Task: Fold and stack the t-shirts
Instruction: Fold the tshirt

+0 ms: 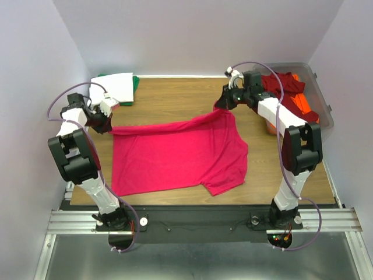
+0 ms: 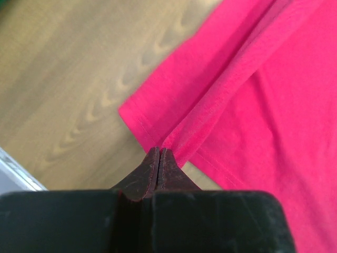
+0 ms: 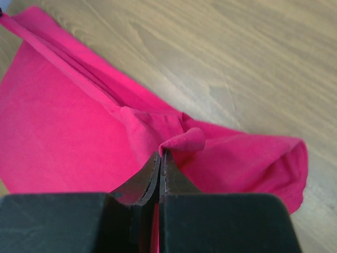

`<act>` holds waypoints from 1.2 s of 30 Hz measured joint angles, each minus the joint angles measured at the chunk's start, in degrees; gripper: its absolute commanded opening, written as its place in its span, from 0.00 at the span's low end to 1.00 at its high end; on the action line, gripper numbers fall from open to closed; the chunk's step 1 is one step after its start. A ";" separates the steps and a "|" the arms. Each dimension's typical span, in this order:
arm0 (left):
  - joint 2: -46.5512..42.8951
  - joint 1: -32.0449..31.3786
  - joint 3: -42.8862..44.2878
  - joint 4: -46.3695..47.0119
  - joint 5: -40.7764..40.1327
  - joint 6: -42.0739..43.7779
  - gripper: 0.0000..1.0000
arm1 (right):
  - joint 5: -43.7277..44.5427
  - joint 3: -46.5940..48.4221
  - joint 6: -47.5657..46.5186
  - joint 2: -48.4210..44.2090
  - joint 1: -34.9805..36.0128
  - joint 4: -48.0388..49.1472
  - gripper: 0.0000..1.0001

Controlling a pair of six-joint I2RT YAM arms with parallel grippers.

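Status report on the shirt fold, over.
Left gripper shut on pink-red t-shirt corner. Right gripper shut on far edge. Bin right, folded stack far-left; neither blocking.

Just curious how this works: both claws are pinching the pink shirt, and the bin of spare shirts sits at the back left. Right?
Not quite: the top view shows the bin at the back right. The rest holds: the left gripper and right gripper are both shut on the pink shirt.

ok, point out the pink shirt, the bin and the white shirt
pink shirt (image 1: 175,157), top view, middle of the body
bin (image 1: 324,104), top view, right wall
white shirt (image 1: 119,87), top view, middle of the folded top
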 measured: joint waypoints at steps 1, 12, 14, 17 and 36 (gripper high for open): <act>-0.20 0.07 -0.81 0.02 -0.22 0.61 0.00 | -0.04 -0.90 -0.50 -0.35 0.00 -0.17 0.01; -0.81 0.26 -9.97 3.23 -4.04 1.99 0.00 | -1.07 -8.28 -7.04 -2.03 0.00 -5.68 0.00; -0.81 0.26 -10.29 3.89 -4.39 1.79 0.00 | -1.38 -9.03 -8.20 -2.03 0.00 -6.69 0.01; -0.81 0.26 -10.43 4.70 -4.72 1.60 0.00 | -1.55 -10.36 -9.79 -2.03 0.00 -8.63 0.01; -0.92 0.26 -10.88 3.06 -4.92 2.47 0.30 | -2.16 -11.65 -15.87 -3.30 0.07 -17.51 0.47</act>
